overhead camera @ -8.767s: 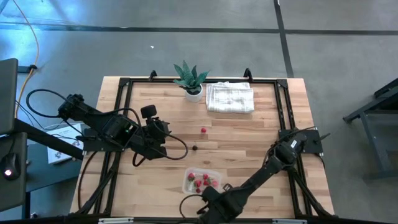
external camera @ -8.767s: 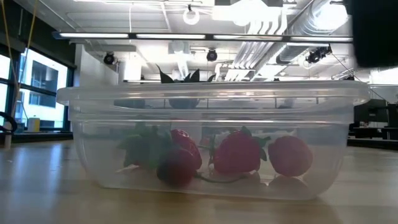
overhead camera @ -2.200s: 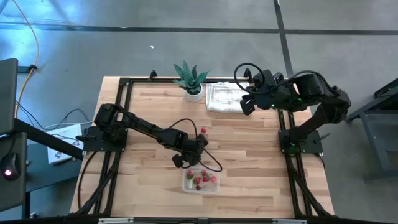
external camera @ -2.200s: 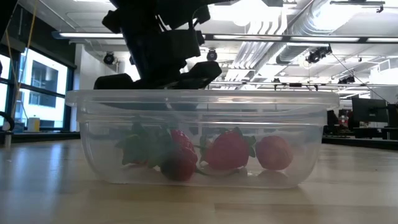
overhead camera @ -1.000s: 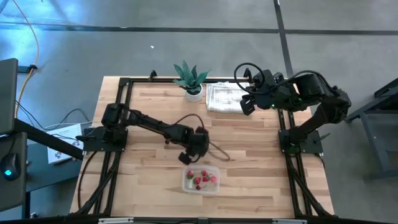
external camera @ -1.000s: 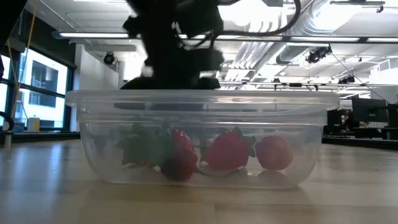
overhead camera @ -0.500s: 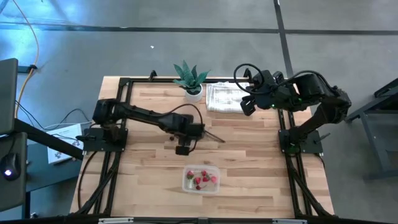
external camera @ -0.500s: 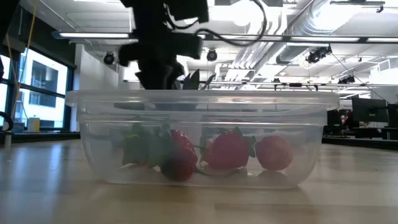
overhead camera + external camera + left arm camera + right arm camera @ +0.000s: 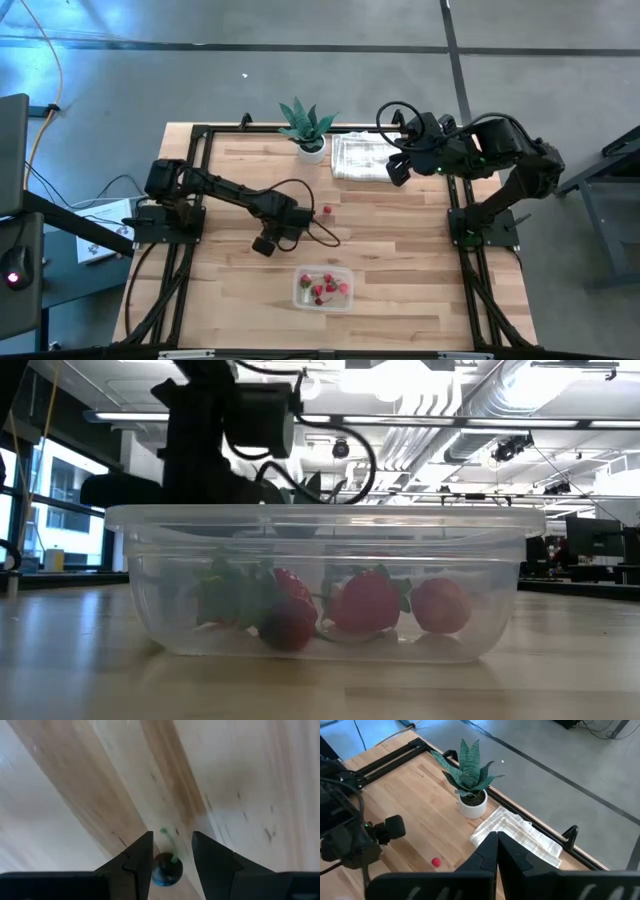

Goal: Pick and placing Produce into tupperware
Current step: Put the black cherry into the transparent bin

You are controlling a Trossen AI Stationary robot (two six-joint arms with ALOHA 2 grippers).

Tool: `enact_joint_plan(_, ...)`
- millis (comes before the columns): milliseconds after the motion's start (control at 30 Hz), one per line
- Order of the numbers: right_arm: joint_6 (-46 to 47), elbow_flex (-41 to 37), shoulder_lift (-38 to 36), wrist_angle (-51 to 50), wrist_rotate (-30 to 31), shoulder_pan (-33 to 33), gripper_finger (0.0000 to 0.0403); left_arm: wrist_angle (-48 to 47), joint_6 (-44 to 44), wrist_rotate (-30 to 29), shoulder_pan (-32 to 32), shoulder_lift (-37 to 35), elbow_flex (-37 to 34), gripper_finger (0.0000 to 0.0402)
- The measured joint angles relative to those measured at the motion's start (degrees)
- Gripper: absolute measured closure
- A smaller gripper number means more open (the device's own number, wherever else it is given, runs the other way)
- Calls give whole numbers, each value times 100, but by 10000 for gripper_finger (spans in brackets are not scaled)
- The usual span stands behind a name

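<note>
The clear tupperware [image 9: 323,288] stands near the table's front edge, and several red strawberry-like produce pieces [image 9: 365,603] lie in it. One red piece [image 9: 327,210] lies loose on the wood at mid table. My left gripper [image 9: 283,222] hangs over mid table, left of that piece, pointing down and part open around a dark blue round piece [image 9: 166,870] with a green stem. My right gripper [image 9: 397,172] is raised at the far right above the white cloth, shut and touching nothing. My left gripper has the dark blue piece between its two fingers [image 9: 142,857], which come from above and point down. The piece's round side [image 9: 157,870] lies against one finger. Whether the other finger touches it, I cannot tell. The piece lies on the wood between the fingers.
A potted green plant [image 9: 305,125] and a folded white cloth [image 9: 370,157] stand at the far edge. A black frame runs round the tabletop. My left arm's cable [image 9: 318,232] trails beside its gripper. Bare wood lies between the gripper and the tupperware.
My left gripper has gone from just behind the tupperware toward the far edge and then toward the table's left edge. It has tipped until it points down. The gap between its fingers shows no change.
</note>
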Motion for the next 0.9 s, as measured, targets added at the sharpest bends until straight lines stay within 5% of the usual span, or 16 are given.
enact_joint_plan(900, 48, 0, 0, 52, 0, 0, 402, 212, -75, 53, 0, 0, -45, 275)
